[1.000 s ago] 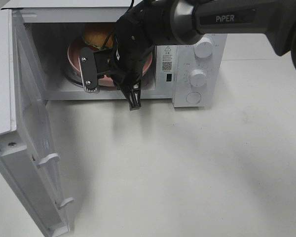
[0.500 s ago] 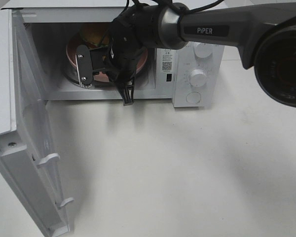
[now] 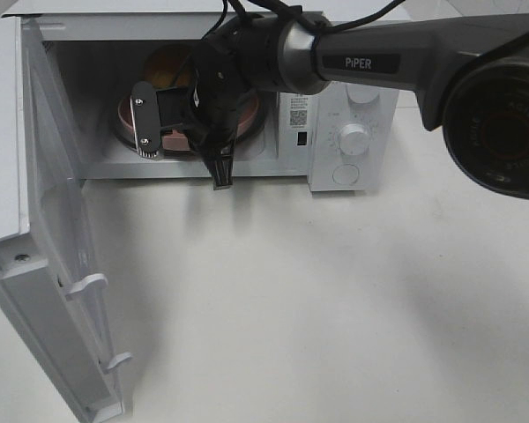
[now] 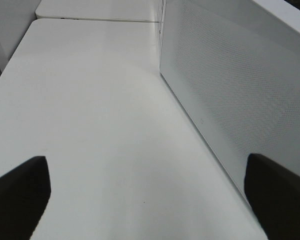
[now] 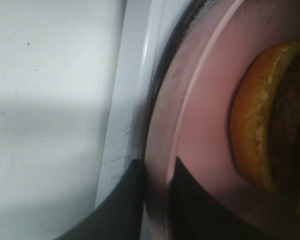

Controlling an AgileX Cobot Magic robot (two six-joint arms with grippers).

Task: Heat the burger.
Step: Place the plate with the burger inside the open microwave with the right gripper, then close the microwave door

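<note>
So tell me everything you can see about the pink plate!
The pink plate is round, smooth and a little shiny, with a raised rim. It lies flat inside the open microwave, and the burger sits on it. Its near rim lies between the right gripper's two dark fingers; whether they pinch it, I cannot tell. The arm hides part of it.
</note>
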